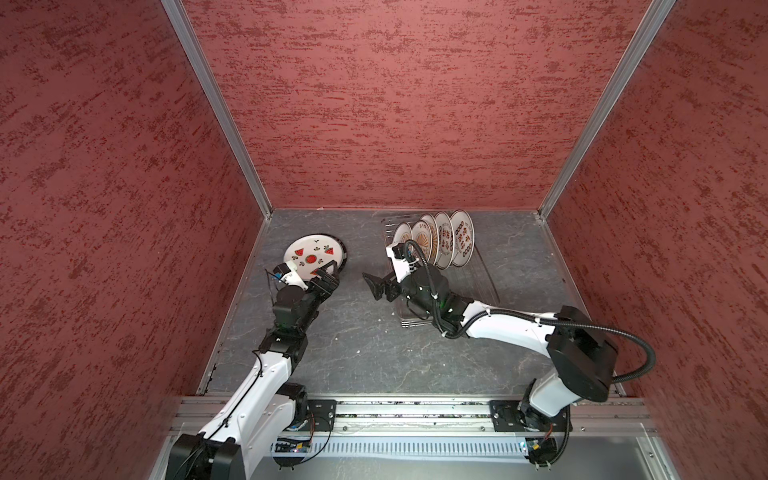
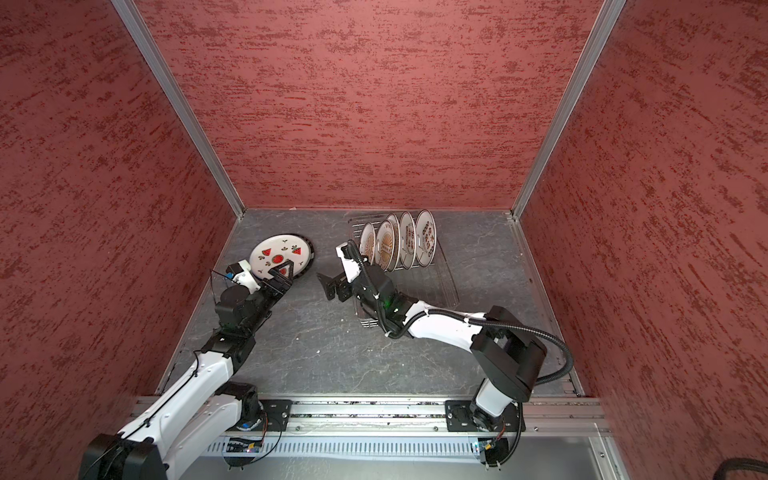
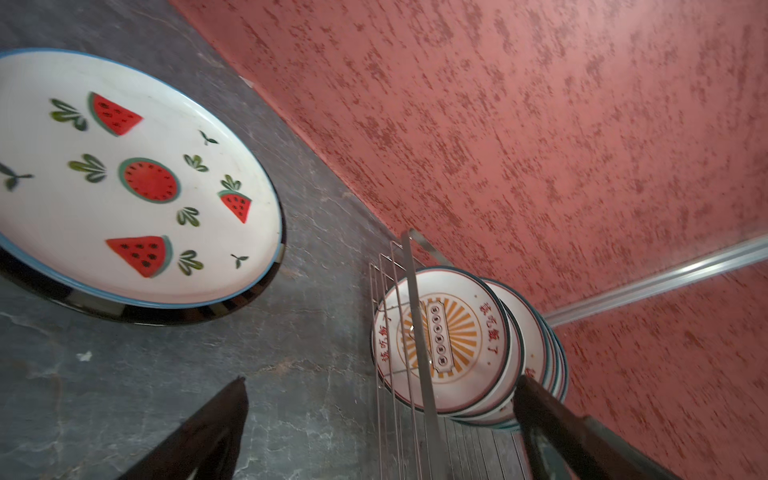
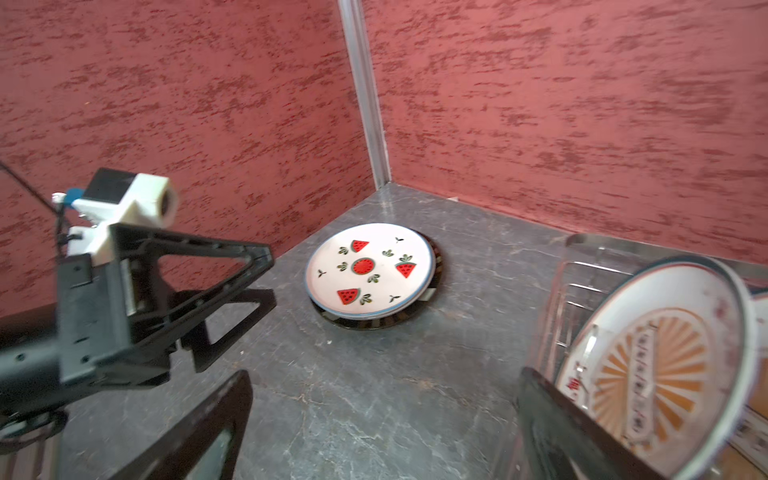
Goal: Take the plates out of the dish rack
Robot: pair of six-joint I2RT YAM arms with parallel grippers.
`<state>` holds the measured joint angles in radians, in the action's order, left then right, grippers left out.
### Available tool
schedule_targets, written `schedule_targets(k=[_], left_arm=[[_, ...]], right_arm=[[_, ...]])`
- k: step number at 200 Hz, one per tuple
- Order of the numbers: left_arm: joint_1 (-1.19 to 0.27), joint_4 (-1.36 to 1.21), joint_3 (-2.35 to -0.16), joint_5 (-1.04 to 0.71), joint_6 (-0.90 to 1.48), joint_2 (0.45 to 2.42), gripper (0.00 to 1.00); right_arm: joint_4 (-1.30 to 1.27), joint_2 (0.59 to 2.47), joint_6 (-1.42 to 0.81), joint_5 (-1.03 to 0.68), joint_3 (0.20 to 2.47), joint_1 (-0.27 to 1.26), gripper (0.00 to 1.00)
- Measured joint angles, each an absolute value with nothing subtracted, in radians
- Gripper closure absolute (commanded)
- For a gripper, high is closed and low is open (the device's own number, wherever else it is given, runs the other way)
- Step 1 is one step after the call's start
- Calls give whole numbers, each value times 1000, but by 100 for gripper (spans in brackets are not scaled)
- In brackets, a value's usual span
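A white watermelon plate [image 1: 314, 257] [image 2: 278, 255] [image 3: 137, 178] [image 4: 370, 270] lies flat on a larger dark-rimmed plate [image 3: 187, 313] [image 4: 365, 323] at the table's far left. My left gripper [image 1: 326, 274] [image 2: 282, 270] [image 3: 382, 380] [image 4: 272, 274] hovers open at the stack's near edge, clear of it and holding nothing. Several plates [image 1: 440, 243] [image 2: 399, 245] stand upright in the dish rack [image 1: 486, 282] [image 2: 449, 286] [image 3: 419, 332] [image 4: 582, 282], an orange sunburst plate [image 3: 444, 340] [image 4: 665, 374] foremost. My right gripper [image 1: 376, 286] [image 2: 330, 286] [image 4: 384, 374] is open and empty, left of the rack's near part.
Red textured walls [image 1: 395, 104] close in the grey stone table [image 1: 353, 332] at the back and both sides. The near half of the rack holds no plates. Both arm bases sit on a rail [image 1: 415, 411] at the front edge.
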<state>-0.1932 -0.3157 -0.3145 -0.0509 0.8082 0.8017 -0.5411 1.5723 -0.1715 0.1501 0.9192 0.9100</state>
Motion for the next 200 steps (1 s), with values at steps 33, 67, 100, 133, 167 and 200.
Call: schedule_targets(k=[33, 67, 100, 133, 167, 200], left_arm=[[-286, -321, -253, -68, 788, 742, 0], [-359, -332, -228, -111, 788, 685, 1], [-389, -341, -228, -130, 795, 604, 1], [-394, -296, -236, -110, 796, 532, 1], [-394, -284, -236, -111, 810, 476, 1], [-394, -268, -237, -108, 812, 473, 1]], right_arm=[[-546, 1521, -175, 239, 867, 870, 1], [-527, 1501, -201, 320, 858, 812, 1], [-535, 1479, -234, 354, 832, 750, 1], [-559, 1483, -257, 370, 829, 716, 1], [-590, 1521, -274, 371, 829, 705, 1], [-608, 1553, -281, 371, 829, 700, 1]])
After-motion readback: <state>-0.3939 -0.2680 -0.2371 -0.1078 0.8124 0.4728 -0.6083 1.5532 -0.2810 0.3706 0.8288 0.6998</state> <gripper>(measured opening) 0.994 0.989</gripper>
